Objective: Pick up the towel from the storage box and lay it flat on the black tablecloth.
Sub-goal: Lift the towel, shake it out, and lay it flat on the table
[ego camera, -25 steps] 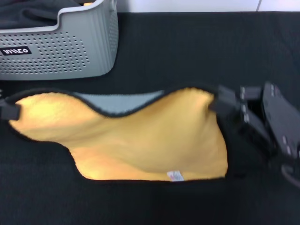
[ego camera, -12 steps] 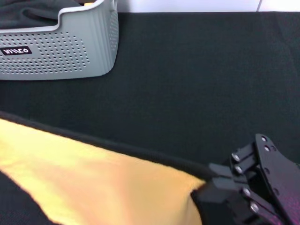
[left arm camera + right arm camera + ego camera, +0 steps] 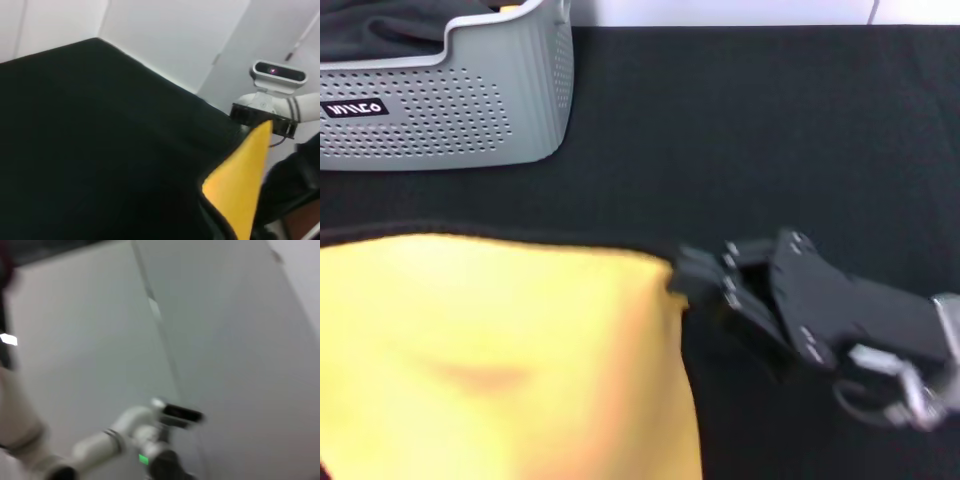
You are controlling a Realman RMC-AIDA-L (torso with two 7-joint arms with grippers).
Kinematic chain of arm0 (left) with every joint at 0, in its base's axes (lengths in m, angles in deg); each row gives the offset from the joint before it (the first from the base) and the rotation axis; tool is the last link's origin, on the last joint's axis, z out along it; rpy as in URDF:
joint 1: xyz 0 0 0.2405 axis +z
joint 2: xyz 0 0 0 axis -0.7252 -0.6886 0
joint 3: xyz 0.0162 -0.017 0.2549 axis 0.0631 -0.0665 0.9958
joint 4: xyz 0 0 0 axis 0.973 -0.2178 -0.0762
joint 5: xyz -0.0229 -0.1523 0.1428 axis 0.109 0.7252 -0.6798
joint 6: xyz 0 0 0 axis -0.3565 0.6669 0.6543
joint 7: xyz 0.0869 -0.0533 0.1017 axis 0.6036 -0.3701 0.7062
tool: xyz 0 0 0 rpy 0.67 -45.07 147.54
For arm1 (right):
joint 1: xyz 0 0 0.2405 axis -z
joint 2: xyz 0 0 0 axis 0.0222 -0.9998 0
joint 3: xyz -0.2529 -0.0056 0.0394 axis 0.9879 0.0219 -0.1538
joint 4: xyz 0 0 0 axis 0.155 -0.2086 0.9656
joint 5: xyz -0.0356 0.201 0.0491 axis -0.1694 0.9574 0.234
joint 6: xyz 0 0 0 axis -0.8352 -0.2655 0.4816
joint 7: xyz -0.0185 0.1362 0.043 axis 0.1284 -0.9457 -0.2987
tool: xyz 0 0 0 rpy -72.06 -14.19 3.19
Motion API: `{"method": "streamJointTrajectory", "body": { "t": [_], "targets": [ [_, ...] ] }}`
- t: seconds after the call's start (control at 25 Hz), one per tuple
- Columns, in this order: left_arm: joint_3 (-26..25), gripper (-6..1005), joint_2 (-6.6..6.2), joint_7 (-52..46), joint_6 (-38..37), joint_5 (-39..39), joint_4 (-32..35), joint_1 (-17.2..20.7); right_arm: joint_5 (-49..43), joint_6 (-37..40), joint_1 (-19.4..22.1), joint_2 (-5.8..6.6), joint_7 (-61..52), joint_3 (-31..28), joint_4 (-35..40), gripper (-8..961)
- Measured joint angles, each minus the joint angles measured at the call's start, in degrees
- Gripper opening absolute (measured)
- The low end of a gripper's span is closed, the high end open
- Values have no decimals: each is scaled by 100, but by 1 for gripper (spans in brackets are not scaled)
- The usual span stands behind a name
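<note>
The towel (image 3: 500, 360), yellow-orange with dark edging, hangs stretched and lifted close to the head camera, covering the lower left of that view. My right gripper (image 3: 682, 276) is shut on its right top corner, above the black tablecloth (image 3: 740, 130). The left gripper is out of the head view, past the left edge. In the left wrist view the towel (image 3: 240, 180) runs as a taut yellow band to the right gripper (image 3: 260, 117) over the tablecloth (image 3: 100, 140). The storage box (image 3: 460, 110), light grey and perforated, stands at the back left.
A dark grey cloth (image 3: 380, 35) lies inside the storage box. A white wall edge runs behind the table's far side. The right wrist view shows only pale wall and a white arm segment (image 3: 125, 435).
The towel went from sagging low over the tablecloth to being held up taut near the camera. My right gripper moved left and back toward the middle with its corner.
</note>
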Motion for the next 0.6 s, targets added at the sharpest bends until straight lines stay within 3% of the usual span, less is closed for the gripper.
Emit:
{"method": "streamJointTrajectory", "body": {
  "t": [0.16, 0.28, 0.48, 0.6],
  "targets": [
    [-812, 12, 695, 353, 34, -1660, -532, -617, 214, -617, -450, -23, 115, -63, -617, 44],
    [-1491, 12, 1060, 753, 69, -2893, -1192, -1224, 240, -1042, -783, -29, 140, -180, -1000, 45],
    [-2155, 13, 1436, 1152, 492, -4391, -1848, -2061, 213, -1395, -1263, -63, 180, -571, -1746, 47],
    [-2175, 12, 1522, 1163, 929, -4653, -2007, -2262, 203, -1478, -1523, -48, 182, -777, -2062, 48]
  ]
}}
